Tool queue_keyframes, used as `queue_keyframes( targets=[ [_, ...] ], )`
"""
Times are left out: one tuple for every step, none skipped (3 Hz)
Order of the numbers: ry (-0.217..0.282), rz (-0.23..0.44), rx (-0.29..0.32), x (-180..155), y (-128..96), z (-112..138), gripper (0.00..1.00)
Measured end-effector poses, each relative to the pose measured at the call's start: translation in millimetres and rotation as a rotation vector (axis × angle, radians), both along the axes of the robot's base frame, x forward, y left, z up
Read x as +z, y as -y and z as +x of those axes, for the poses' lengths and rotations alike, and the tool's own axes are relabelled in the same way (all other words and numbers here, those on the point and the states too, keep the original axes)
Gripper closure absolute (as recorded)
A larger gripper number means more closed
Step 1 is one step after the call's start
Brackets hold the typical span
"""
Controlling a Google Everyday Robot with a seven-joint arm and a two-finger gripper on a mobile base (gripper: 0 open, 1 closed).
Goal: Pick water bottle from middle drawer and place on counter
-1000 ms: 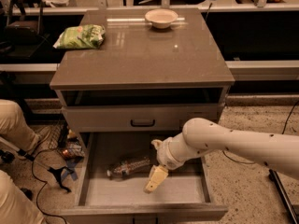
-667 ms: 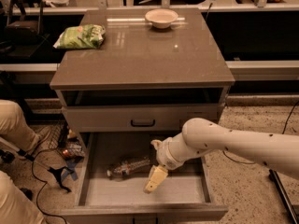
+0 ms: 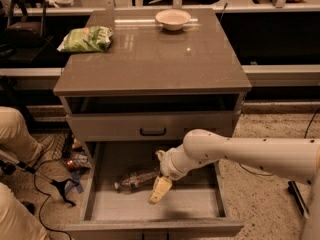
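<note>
Pale two-finger gripper, jaws spread apart, inside the wide grey middle drawer, at the end of the lying clear ribbed plastic water bottle.

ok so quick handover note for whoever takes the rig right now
Gripper: open, down inside the middle drawer, at the right end of the bottle.
Bottle: lying on its side on the drawer floor, cap to the left, not lifted.
Drawer: pulled out.
Counter: has a green bag at back left and a bowl at the back; the front half looks like the likely drop spot.
Done: reach into the drawer.
Left: close on the bottle, lift it out, set it on the counter.
</note>
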State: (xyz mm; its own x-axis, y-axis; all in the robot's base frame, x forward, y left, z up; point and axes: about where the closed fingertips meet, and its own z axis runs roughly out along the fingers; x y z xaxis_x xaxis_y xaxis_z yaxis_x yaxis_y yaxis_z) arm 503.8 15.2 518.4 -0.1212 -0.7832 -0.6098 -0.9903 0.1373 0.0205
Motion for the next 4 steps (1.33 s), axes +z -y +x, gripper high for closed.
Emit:
queue_keyframes(
  targets=[
    [0.002, -0.019, 0.031, -27.3, -19.5, 14.0, 0.00],
    [0.004, -0.043, 0.065, -58.2, -42.3, 20.7, 0.00],
    [0.008, -0.081, 0.104, -94.9, -68.5, 22.2, 0.00],
    [0.006, -0.128, 0.104, -120.3, -81.5, 25.5, 0.00]
  ],
)
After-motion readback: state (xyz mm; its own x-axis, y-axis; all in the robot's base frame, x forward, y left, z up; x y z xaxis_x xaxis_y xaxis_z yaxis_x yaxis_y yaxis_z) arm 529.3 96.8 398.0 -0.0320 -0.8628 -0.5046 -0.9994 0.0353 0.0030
